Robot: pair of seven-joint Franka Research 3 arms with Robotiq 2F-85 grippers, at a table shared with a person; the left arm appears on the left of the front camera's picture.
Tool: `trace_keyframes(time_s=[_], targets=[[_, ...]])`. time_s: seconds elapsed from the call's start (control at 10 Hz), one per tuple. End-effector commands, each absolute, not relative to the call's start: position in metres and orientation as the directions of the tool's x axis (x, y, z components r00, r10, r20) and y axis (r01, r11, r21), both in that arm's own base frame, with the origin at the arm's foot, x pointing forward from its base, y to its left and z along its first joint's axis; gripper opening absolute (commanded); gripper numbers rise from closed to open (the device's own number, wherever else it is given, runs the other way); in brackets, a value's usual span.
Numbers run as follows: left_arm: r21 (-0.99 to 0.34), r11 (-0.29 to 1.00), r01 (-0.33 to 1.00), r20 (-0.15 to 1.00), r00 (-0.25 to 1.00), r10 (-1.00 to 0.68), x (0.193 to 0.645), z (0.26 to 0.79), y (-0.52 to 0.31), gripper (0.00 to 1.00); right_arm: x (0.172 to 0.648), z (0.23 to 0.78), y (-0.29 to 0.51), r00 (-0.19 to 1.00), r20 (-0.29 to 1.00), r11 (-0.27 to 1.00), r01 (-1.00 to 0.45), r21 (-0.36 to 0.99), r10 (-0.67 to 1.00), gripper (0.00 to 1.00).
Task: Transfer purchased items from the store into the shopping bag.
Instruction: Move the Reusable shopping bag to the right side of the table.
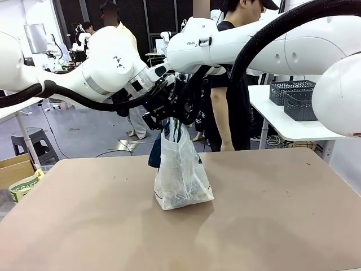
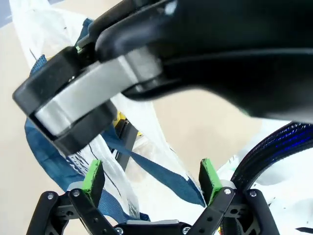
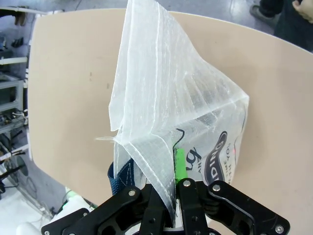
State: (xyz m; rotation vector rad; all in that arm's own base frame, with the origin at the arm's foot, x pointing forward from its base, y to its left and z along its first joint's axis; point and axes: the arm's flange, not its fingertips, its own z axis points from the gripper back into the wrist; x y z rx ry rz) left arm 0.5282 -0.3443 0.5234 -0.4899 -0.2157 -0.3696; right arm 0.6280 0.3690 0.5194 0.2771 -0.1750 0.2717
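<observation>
Seen from my remote station, the shopping bag (image 1: 181, 175) stands upright at the centre of the brown table (image 1: 271, 220), with both white arms meeting over its top. The right gripper (image 3: 172, 166) is clenched on the bag's upper edge: in its wrist view one green pad (image 3: 179, 159) presses on the whitish plastic, which fans out toward 12 o'clock, the black script lettering showing at 4 o'clock. A navy handle (image 3: 119, 179) hangs at 8 o'clock beside those fingers. The left gripper (image 2: 150, 176) is released, its two green pads spread wide at 7 and 5 o'clock of its wrist view, grasping nothing. It sits just above the bag's mouth, with the handle's strap running across the gap between the pads, and I cannot tell whether either pad touches the plastic. The right gripper's black and grey finger crosses the upper half of that view. Through the bag's wall, in the front view, dim shapes of goods (image 1: 181, 197) lie at its bottom; what they are I cannot make out. A person (image 1: 232, 84) in a dark shirt stands at the table's far side, at 12 o'clock. Two dark lattice baskets (image 1: 294, 95) sit on a white side table at 2 o'clock, well apart from the bag. A cardboard box (image 1: 14, 169) is at 9 o'clock, off the table's edge.
</observation>
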Motion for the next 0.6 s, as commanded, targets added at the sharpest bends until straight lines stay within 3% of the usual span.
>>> trace_keyframes(time_s=[0.0, 0.4, 0.5], targets=[[-0.375, 0.840, 0.391, 0.296, 0.910, -0.291, 0.5193, 0.5274, -0.3442, 0.80, 0.6357, 0.5246, 0.3731, 0.950, 0.198, 0.910, -0.294, 0.294, 0.243, 0.00], [-0.372, 0.856, 0.359, 0.332, 0.913, -0.238, 0.5144, 0.5323, -0.3394, 0.00, 0.6359, 0.5273, 0.3710, 0.950, 0.202, 0.910, -0.290, 0.297, 0.237, 0.00], [-0.372, 0.857, 0.357, 0.336, 0.912, -0.235, 0.5125, 0.5321, -0.3379, 0.00, 0.6360, 0.5282, 0.3703, 0.950, 0.204, 0.909, -0.290, 0.299, 0.236, 0.00]])
